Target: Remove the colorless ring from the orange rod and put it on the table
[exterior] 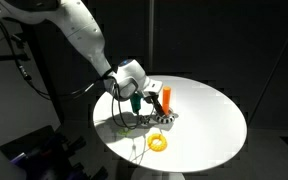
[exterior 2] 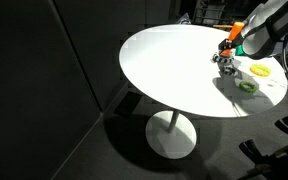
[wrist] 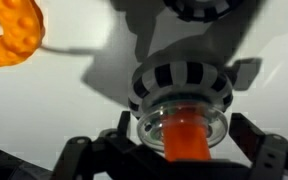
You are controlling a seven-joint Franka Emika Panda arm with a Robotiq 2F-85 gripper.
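The orange rod [wrist: 187,138] stands on its dark-flecked round foot [wrist: 180,80] on the white table [exterior: 209,120]. The colorless ring [wrist: 154,125] sits around the rod, near the foot. My gripper [wrist: 181,140] is open, with one dark finger on each side of the ring and rod, close to the ring's rim. Whether the fingers touch the ring cannot be told. In both exterior views the rod [exterior: 167,99] [exterior 2: 231,36] shows beside the gripper [exterior: 136,92] [exterior 2: 252,42]. The table also shows in an exterior view [exterior 2: 174,65].
A yellow ring [exterior: 158,142] [exterior 2: 260,71] [wrist: 9,30] lies on the table near the rod. A green ring [exterior 2: 247,87] lies next to it. Cables hang from the arm [exterior: 79,35]. The table's edge curves close behind the rings.
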